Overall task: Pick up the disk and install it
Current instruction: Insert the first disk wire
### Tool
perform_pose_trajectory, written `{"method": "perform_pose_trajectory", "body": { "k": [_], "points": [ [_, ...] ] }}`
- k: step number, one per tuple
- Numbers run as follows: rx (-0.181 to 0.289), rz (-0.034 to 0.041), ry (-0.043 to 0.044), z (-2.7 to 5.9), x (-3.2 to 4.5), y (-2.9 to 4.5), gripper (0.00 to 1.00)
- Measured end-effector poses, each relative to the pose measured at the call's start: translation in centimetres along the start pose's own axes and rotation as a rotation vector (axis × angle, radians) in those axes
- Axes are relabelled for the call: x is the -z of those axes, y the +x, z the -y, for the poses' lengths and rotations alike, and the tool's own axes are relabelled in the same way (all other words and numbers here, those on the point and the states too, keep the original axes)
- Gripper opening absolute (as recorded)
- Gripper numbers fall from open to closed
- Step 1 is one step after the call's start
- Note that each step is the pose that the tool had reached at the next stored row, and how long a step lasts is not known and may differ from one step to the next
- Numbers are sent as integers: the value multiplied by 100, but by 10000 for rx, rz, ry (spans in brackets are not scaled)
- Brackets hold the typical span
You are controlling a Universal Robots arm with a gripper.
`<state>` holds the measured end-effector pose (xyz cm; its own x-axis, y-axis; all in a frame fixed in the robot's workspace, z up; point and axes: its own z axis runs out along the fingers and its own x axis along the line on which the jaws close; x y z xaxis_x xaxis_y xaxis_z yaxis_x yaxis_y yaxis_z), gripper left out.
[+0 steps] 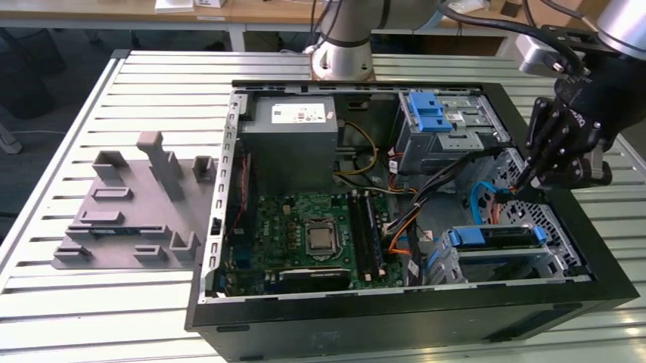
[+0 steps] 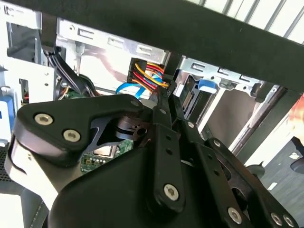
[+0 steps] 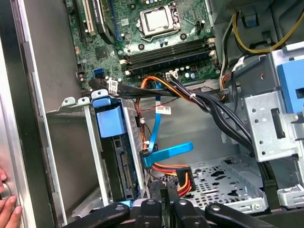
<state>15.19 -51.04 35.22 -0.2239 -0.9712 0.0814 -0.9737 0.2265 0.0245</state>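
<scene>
A ribbed white metal surface point(image 1: 60, 181) is carrying an open black computer case point(image 1: 404, 318), with the legs of wooden desks running along the top edge of the exterior view. Nearest the camera, the case's black front wall is crossing the lower part of that frame. Just behind it, at lower right, the flat silver disk with its blue plastic frame point(image 1: 492, 236) is sitting on edge in the grey metal drive cage point(image 1: 550, 261); in the first wrist view the same disk point(image 3: 114, 152) is standing in the cage at lower centre-left, its blue tab uppermost. The green motherboard point(image 1: 313, 238) is lying in the middle of the case floor. To the left of the case, a grey plastic fixture with upright posts point(image 1: 131, 219) is resting on the surface. At upper right, the black pincer point(image 1: 540, 181) is hanging over the case's right side, above the drive cage and apart from the disk, with its fingers drawn close together and a cable between them. Farther back, a grey metal power supply box point(image 1: 293, 132) is occupying the upper left of the case, with a light-blue latch point(image 1: 429, 113) to its right. The fingertips of a person's hand point(image 3: 5, 199) are showing at the lower left edge of the first wrist view.
</scene>
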Motion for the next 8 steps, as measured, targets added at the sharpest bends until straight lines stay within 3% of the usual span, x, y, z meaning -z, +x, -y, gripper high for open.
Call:
{"method": "perform_pose_trajectory", "body": {
  "k": [5,8],
  "points": [
    [525,-12,53,-12,-2,15,16],
    [585,-7,88,-40,-8,58,16]
  ]
}}
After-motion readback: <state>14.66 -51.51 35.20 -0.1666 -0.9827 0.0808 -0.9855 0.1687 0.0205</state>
